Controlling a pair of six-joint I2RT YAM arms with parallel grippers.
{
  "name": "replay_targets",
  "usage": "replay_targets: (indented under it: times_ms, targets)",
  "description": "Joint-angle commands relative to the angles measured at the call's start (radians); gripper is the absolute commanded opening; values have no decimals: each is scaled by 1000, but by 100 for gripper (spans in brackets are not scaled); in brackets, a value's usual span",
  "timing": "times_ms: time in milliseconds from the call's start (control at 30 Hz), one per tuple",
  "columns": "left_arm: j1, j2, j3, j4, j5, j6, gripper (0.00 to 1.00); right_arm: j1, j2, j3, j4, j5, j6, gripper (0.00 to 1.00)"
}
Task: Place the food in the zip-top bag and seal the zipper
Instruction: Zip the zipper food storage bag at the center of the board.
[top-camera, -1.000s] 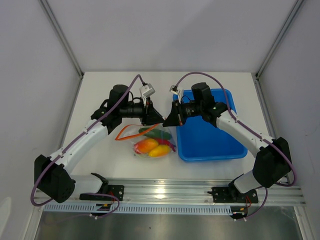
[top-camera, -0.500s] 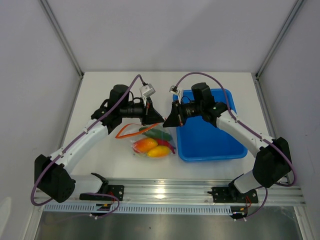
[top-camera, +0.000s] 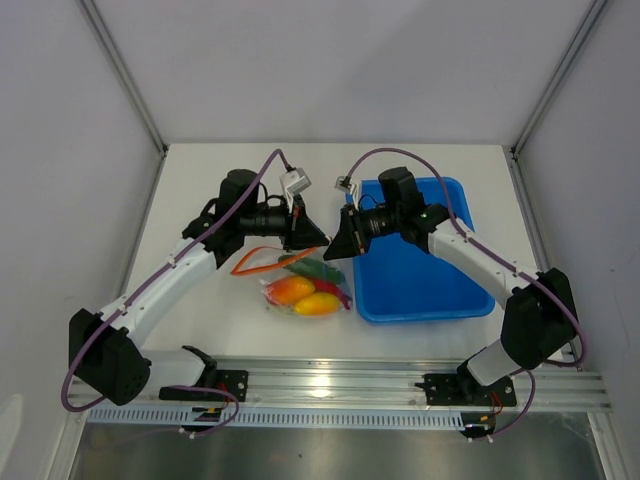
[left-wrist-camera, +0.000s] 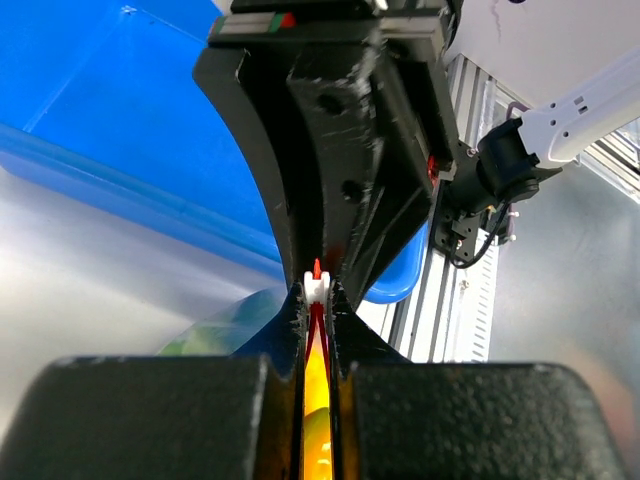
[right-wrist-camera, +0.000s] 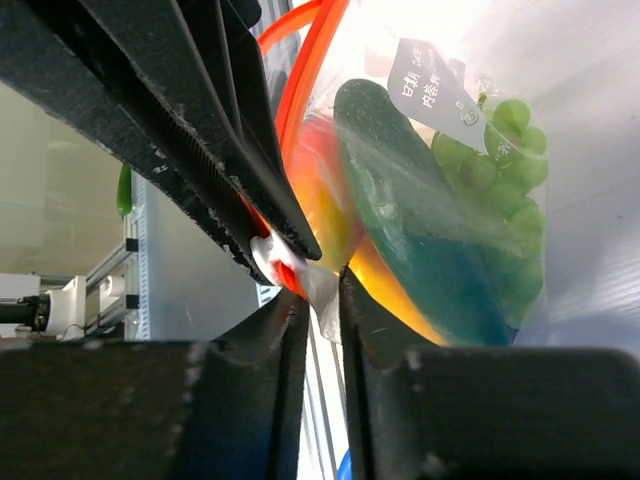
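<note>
**Two arms meet at the bag's mouth as sealing begins**

With the food (top-camera: 293, 290) already inside, the zip-top bag (top-camera: 303, 285) lies toward the near edge of the table (top-camera: 200, 170), just left of the blue tray (top-camera: 420, 275), which takes up the right side. The job appears to have reached its last step, closing the zipper (top-camera: 250, 264).

The left gripper (left-wrist-camera: 317, 302) is clamped tight on the red-orange strip, with a small white slider (left-wrist-camera: 316, 285) at its fingertips. The right gripper (right-wrist-camera: 322, 300) faces it almost nose to nose. Its jaws stand slightly parted around the bag's pale edge, and whether they pinch it cannot be told.

The next move likely calls for one hand to anchor the strip while the other pinches firmly and runs along the mouth, since the orange strip's loop toward the left edge looks unsealed.

Grapes (right-wrist-camera: 500, 150) and a cucumber (right-wrist-camera: 400, 170) press against the clear film. A grey label (right-wrist-camera: 430, 75) inside carries white East Asian characters, too small to read with confidence.
</note>
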Motion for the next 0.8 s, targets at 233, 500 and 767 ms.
replay_targets:
  times_ms: [233,500,767]
  targets:
    - [-7,-14,19,20,22,-28,0,12,17,40,47,-51,18,0]
    - [-7,-35,-26,-19,-36,-23,1,-17,-74,-81,200,54,107,0]
    - [-7,-57,-70,-37,-53,-15,1,-19,-136,-203,354,68,214,0]
